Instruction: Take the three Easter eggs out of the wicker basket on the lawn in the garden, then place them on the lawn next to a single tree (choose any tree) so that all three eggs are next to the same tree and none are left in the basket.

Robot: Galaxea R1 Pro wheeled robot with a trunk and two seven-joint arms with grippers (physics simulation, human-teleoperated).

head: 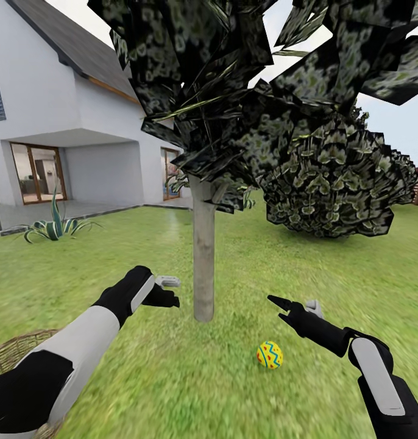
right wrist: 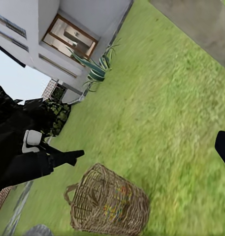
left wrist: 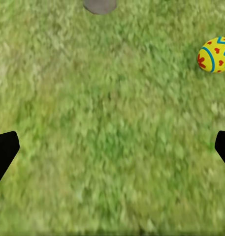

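At the far left the tan woven wicker basket (head: 17, 353) — round, bucket-shaped — sits on the short mottled green lawn (head: 172, 390), partly behind the left arm. The black left gripper (head: 166, 291) hovers beside the thin, straight, pale grey trunk of the tree (head: 203, 256), fingers spread wide, holding nothing. Right of the trunk a smooth yellow egg with blue zigzags and red hearts (head: 269, 355) lies on the grass near the tree's foot, and the black right gripper (head: 294, 308) hangs above it — fingers apart and empty.

Lawn (head: 142, 378) carries Easter egg (head: 269, 355), tree trunk (head: 203, 262), wicker basket (right wrist: 108, 203).
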